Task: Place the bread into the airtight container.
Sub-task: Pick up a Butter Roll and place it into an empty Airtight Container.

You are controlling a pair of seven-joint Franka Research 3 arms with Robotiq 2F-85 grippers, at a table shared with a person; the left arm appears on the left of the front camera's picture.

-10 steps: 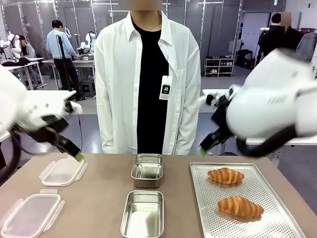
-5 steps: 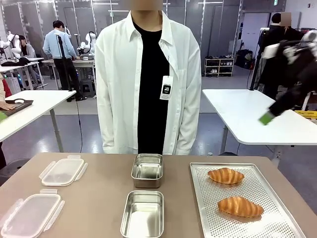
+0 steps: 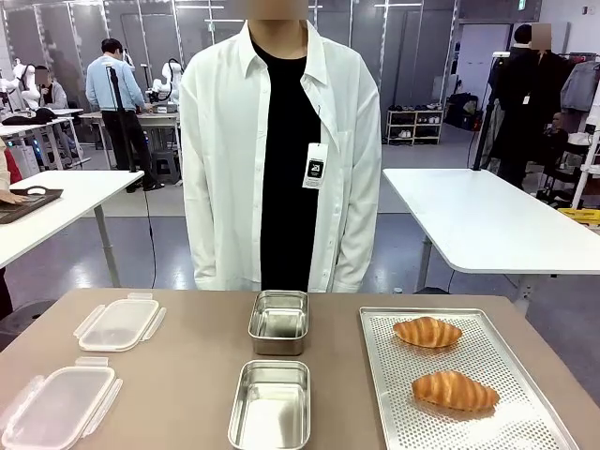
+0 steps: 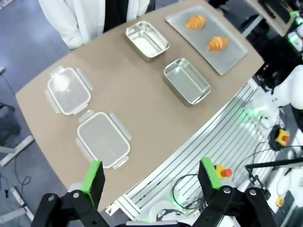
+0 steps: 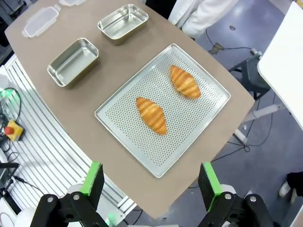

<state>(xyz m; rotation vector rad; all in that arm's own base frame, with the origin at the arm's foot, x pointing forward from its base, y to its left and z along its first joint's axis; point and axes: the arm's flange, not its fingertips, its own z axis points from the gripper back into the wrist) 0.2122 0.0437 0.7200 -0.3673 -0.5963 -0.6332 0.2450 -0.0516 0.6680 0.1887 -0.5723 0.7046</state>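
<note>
Bread: two croissants are lying on the perforated tray (image 3: 511, 417) at the right of the table; the near croissant (image 3: 455, 390) and the far croissant (image 3: 427, 332) are sitting apart, neither touching the rim.
Containers: the near steel tub (image 3: 270, 405) and the far steel tub (image 3: 278, 322) are standing open and empty at the middle; two clear lids (image 3: 117, 324) are lying at the left.
Left gripper (image 4: 150, 170): hanging high over the table's near edge, fingers spread wide, carrying nothing.
Right gripper (image 5: 150, 172): hanging high by the table's near right corner, fingers spread wide, carrying nothing.
Handling: the bread is looking light, soft and flaky; a hard squeeze is likely crushing it or shedding crust.
Hold: the thick middle is offering the best purchase, pads closing gently across the short width, not at the tapered tips.
Person: standing at the far edge, arms hanging at the sides.
</note>
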